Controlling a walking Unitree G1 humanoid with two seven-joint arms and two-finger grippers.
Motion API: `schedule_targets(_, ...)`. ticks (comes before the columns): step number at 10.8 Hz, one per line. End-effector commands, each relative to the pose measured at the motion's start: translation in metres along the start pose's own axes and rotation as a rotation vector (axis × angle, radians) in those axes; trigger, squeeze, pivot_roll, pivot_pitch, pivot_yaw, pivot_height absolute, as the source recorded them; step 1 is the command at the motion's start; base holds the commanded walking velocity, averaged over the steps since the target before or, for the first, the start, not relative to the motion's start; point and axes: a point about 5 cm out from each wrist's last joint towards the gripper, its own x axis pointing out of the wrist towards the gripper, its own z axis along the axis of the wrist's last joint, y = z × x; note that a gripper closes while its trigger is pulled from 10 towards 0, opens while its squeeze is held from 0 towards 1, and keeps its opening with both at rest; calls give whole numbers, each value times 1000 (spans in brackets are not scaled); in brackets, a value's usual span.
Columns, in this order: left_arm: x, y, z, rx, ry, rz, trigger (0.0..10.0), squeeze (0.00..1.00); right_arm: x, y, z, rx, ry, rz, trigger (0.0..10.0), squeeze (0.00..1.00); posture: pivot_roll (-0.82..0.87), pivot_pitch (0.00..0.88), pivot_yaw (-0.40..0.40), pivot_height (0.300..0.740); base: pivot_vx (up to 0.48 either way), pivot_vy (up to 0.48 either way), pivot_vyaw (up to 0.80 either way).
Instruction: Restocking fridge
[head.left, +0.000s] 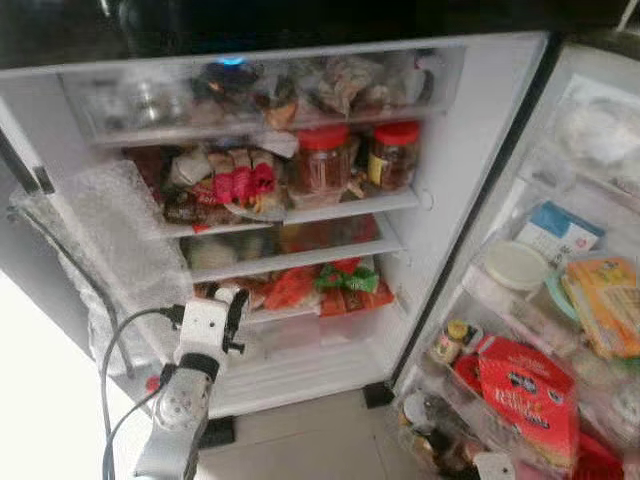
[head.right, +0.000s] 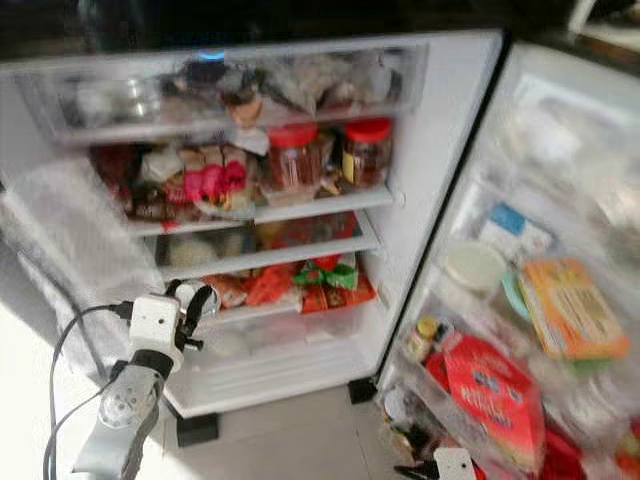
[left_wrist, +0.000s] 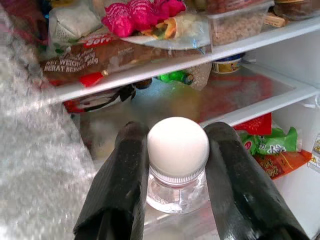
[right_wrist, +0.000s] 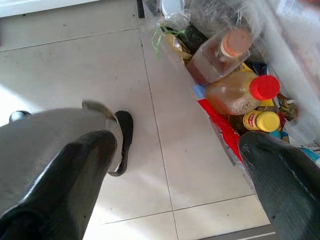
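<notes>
The fridge (head.left: 440, 150) stands open before me, its shelves packed with food. My left gripper (head.left: 230, 305) is raised in front of the lower shelves, shut on a small clear bottle with a white cap (left_wrist: 178, 150). In the left wrist view both fingers (left_wrist: 122, 170) press against the bottle's neck, facing a half-bare shelf (left_wrist: 235, 92). My right gripper (right_wrist: 177, 142) hangs low and open over the tiled floor (right_wrist: 75, 60), beside the bottom door shelf, with nothing between its fingers.
Two red-lidded jars (head.left: 323, 158) stand on an upper shelf. Crumpled clear plastic (head.left: 115, 240) hangs at the fridge's left side. The door shelves at the right hold a red pack (head.left: 525, 390), an orange pack (head.left: 605, 305) and a red-capped bottle (right_wrist: 240, 92).
</notes>
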Motion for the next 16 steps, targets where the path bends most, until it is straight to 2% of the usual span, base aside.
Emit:
schedule_targets(1,1,2,5,9,-20,7,10000,0,-1,-1,-3,1,7,0,10000,0,-100,30,-34,626,0,0,0)
schedule_targets(9,15,-3,27,-13,-98,17,10000,0,-1,-1,-1,8,-2,2,10000,0,-99,32,-40,616,0,0,0)
schedule_targets(13,26,-8,53,20,-202,-4,10000,0,0,0,-1,5,-4,8,10000,0,-100,28,-40,616,0,0,0)
schedule_targets(16,32,-4,61,39,-235,15,10000,0,0,0,0,2,-5,9,10000,0,-99,27,-44,616,0,0,0)
